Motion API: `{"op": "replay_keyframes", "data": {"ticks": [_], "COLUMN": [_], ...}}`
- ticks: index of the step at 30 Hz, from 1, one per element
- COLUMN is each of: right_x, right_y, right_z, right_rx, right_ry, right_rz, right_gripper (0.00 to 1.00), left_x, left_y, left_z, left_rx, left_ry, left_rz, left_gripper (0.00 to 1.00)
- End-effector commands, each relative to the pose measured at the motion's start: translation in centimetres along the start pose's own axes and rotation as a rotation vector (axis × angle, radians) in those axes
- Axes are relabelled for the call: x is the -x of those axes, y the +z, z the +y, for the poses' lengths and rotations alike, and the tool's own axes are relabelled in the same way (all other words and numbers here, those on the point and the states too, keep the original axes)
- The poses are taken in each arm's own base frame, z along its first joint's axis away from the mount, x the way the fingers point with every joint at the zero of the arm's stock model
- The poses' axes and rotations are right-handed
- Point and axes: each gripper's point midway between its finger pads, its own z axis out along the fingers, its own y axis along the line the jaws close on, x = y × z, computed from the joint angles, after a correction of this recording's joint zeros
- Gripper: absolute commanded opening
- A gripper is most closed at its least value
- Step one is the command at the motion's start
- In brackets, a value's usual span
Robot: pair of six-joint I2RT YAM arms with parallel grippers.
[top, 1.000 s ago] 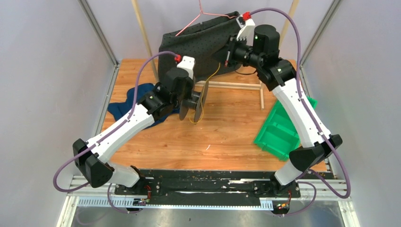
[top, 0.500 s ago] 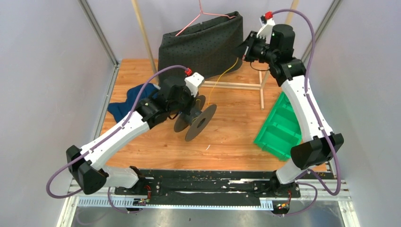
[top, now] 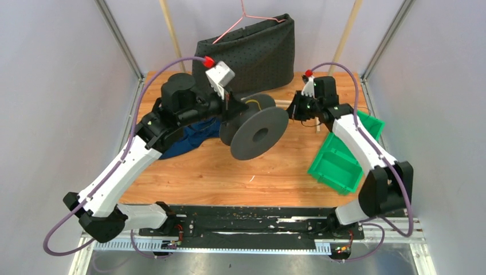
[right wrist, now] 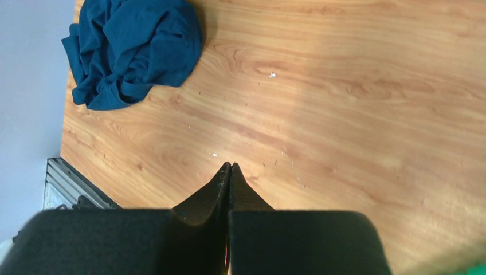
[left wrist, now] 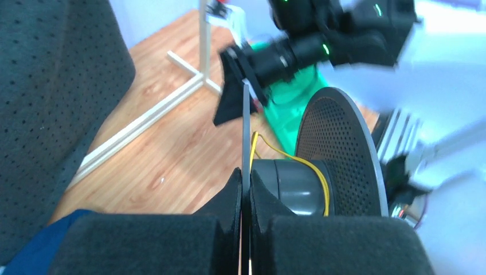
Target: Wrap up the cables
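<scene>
My left gripper (top: 229, 109) is shut on the thin rear flange (left wrist: 246, 126) of a dark grey spool (top: 261, 133) and holds it above the table, with its round front flange facing the camera. The thin yellow wire (left wrist: 325, 199) lies over the spool's hub (left wrist: 286, 186) and shows at the hub in the top view (top: 254, 103). My right gripper (top: 294, 109) is shut, just right of the spool. In the right wrist view its jaws (right wrist: 230, 165) are pressed together, and a thin orange sliver shows between them.
A crumpled blue cloth (top: 183, 134) lies under my left arm. A green bin (top: 344, 154) sits at the right edge. A dark dotted cloth (top: 252, 48) hangs on a pink hanger (top: 246, 17) at the back, over a pale wooden frame (left wrist: 143, 120).
My left arm lifted and turned the spool, so its front flange now faces up and forward. My right gripper came down from high at the back to beside the spool.
</scene>
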Motion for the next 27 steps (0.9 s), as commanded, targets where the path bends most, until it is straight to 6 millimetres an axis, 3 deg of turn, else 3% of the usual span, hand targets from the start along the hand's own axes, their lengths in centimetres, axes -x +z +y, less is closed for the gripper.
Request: {"op": "replay_keyframes", "data": {"ticks": [1, 6, 8, 12, 18, 23, 27], "right_x": [-0.1, -2.0, -2.4, -3.4, -4.1, -3.7, -4.3], "right_y": [-2.9, -3.7, -4.1, -4.4, -4.4, -4.2, -3.4], "right_z": [0.3, 0.2, 1.2, 4.0, 7.6, 9.9, 9.7], "right_rx": [-0.037, -0.109, -0.128, -0.164, -0.119, -0.023, -0.030], "right_ry": [0.004, 0.079, 0.048, -0.104, -0.221, -0.231, -0.227], "right_rz": [-0.105, -0.228, -0.256, -0.279, -0.280, -0.266, -0.239], "right_gripper": [0.01, 0.01, 0.01, 0.01, 0.01, 0.01, 0.01], "left_x": [7.0, 8.4, 7.4, 4.7, 2.6, 0.5, 0.2], "left_y": [0.2, 1.7, 1.9, 2.1, 1.2, -0.6, -2.2], "left_z": [1.3, 4.8, 7.3, 10.5, 11.5, 12.8, 13.2], "left_rx": [0.037, 0.161, 0.270, 0.528, 0.724, 0.875, 0.917], "left_ry": [-0.218, -0.526, -0.671, -0.767, -0.808, -0.867, -0.885], "left_rz": [-0.278, -0.482, -0.559, -0.502, -0.497, -0.493, -0.536], "left_gripper": [0.00, 0.00, 0.00, 0.00, 0.00, 0.00, 0.00]}}
